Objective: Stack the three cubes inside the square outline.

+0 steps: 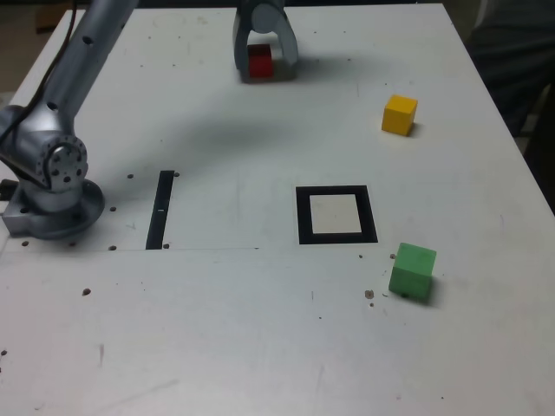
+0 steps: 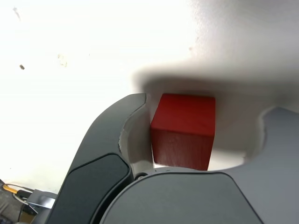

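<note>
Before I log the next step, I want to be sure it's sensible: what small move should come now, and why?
Probably finish closing the hand on the red cube: the cube sits between its two fingers, yet the wrist view shows a gap on one side, so it doesn't look gripped. Lifting now would likely leave it behind.

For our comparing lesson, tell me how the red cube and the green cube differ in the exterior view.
The red cube sits between the gripper's open jaws, while the green cube stands away from them. The red cube is at the far edge of the white table; the green cube is nearer the camera. Both are solid-coloured and rest on the table.
</note>
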